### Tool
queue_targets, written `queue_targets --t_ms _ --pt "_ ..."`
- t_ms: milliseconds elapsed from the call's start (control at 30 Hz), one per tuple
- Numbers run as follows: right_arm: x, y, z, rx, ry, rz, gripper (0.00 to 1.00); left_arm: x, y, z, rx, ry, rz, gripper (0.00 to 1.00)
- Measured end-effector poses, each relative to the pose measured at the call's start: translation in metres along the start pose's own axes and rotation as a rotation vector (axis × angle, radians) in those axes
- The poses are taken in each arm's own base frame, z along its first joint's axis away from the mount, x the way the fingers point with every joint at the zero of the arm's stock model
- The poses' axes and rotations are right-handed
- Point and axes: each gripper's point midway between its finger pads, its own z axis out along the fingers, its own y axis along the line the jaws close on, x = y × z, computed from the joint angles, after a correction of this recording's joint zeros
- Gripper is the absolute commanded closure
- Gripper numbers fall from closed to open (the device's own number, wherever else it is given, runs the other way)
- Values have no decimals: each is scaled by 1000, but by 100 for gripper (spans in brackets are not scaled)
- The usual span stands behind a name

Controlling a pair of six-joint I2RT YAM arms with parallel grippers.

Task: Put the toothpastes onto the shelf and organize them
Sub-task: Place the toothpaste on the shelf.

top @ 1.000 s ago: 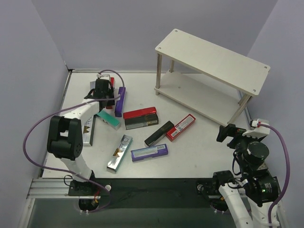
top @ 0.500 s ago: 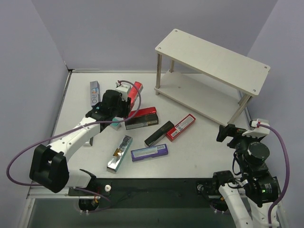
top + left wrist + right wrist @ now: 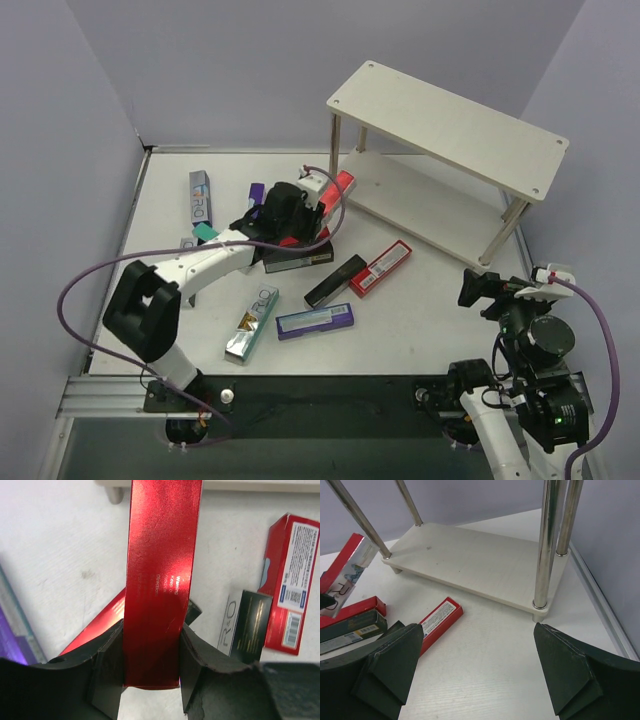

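Red toothpaste carton (image 3: 162, 570), near end clamped in the left tool (image 3: 152, 655), long axis straight out from the fingers (image 3: 107, 670), far end just beside the shelf (image 3: 447, 124)'s front-left leg, above the table (image 3: 420, 310). Left arm (image 3: 200, 265) reaches low over loose cartons (image 3: 315, 321). Right tool (image 3: 477, 630) gapes wide, holding nothing, facing the shelf's open lower board (image 3: 480, 565).

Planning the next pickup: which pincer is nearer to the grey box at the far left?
Left. The left pincer, holding a red box, is to the right of the grey box; the right pincer is far across, by the shelf.
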Motion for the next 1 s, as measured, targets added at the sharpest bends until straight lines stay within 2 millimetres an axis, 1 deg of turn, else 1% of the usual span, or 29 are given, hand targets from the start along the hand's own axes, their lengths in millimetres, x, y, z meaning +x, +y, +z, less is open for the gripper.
queue_targets --t_ms 133,300,500,767,900,967,1000 --pt "-1 -2 -6 1 -7 -3 0 -15 -17 33 27 -22 18 63" --pt "-2 -4 -10 7 -8 -4 0 -33 -32 71 47 -54 36 62" --pt "-2 -6 -13 16 -3 -9 0 -51 -36 110 27 -97 42 61" --pt "-4 -9 -23 22 -6 -9 0 -60 -30 149 -22 -131 54 58" --pt "-4 -12 -27 29 -6 -12 0 -57 -28 160 -39 -127 61 54" --pt "-4 -12 -28 30 -3 -15 0 -55 -27 165 -45 -126 61 52" --pt "-3 -12 -28 30 0 -17 0 -56 -27 167 -49 -126 61 48"
